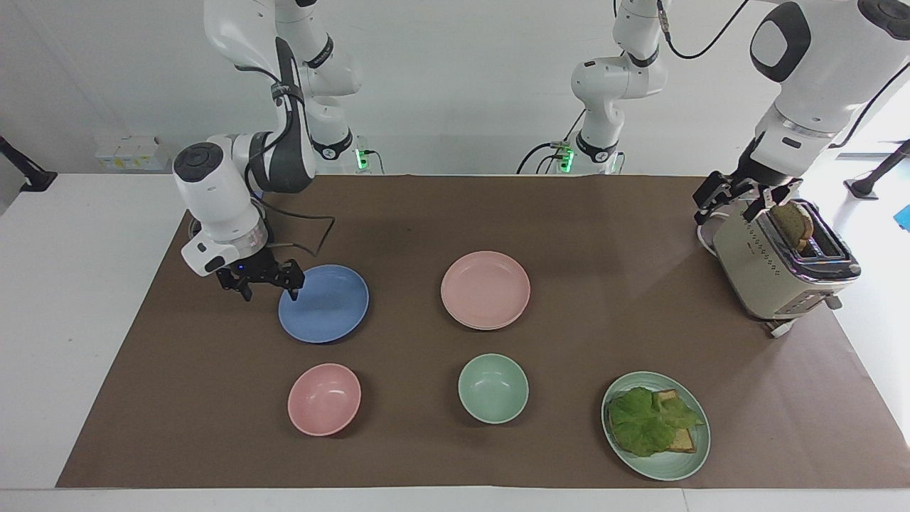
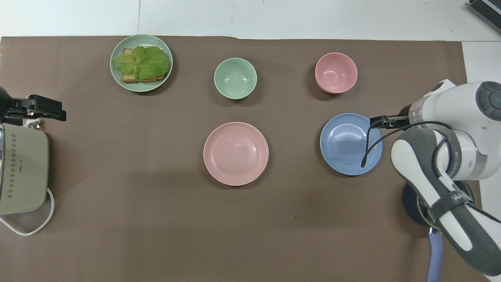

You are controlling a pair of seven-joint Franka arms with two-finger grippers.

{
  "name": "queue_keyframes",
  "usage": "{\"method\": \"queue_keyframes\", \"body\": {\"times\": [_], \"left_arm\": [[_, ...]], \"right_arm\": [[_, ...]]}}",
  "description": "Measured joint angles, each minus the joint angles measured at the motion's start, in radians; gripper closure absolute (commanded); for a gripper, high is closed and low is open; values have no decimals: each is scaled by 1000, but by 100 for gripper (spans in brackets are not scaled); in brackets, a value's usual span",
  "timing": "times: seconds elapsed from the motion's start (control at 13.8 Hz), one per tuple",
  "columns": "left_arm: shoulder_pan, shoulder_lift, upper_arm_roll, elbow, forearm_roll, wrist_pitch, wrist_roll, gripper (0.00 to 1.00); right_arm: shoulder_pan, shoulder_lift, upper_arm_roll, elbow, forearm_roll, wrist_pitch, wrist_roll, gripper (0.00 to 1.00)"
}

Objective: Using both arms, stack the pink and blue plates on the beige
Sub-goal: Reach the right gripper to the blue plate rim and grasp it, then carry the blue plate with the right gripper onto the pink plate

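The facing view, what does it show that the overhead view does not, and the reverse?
Only the facing view shows the bread slice in the toaster and both arm bases. Only the overhead view shows the pot's blue handle. Both show the pink plate, two bowls, the lettuce plate, the right gripper at the blue plate's rim and the left gripper by the toaster.

Two plates sit side by side mid-table: the blue plate toward the right arm's end, the pink plate stacked on another plate. Farther from the robots stand a pink bowl, a green bowl and a plate of lettuce and bread. A toaster stands at the left arm's end.
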Motion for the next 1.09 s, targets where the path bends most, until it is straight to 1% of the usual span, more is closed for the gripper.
{"method": "queue_keyframes", "body": {"times": [0.14,0.22,0.36,0.43,0.51,0.58,0.72,0.8,1.09], "left_arm": [[0,0,0,0,0,0,0,0],[0,0,0,0,0,0,0,0],[0,0,0,0,0,0,0,0],[0,0,0,0,0,0,0,0],[0,0,0,0,0,0,0,0],[0,0,0,0,0,0,0,0],[0,0,0,0,0,0,0,0],[0,0,0,0,0,0,0,0],[0,0,0,0,0,0,0,0]], "right_arm": [[-19,24,0,-25,84,36,-76,8],[-29,32,-1,-41,130,51,-125,13],[-49,50,-1,-76,192,103,-218,27],[-56,61,-1,-87,203,127,-244,36],[-60,68,-1,-91,207,136,-253,49],[-60,71,-1,-93,208,138,-254,65],[-60,71,2,-95,216,138,-254,92],[-60,71,3,-97,235,138,-255,100],[-58,63,5,-102,263,137,-257,100]]}}
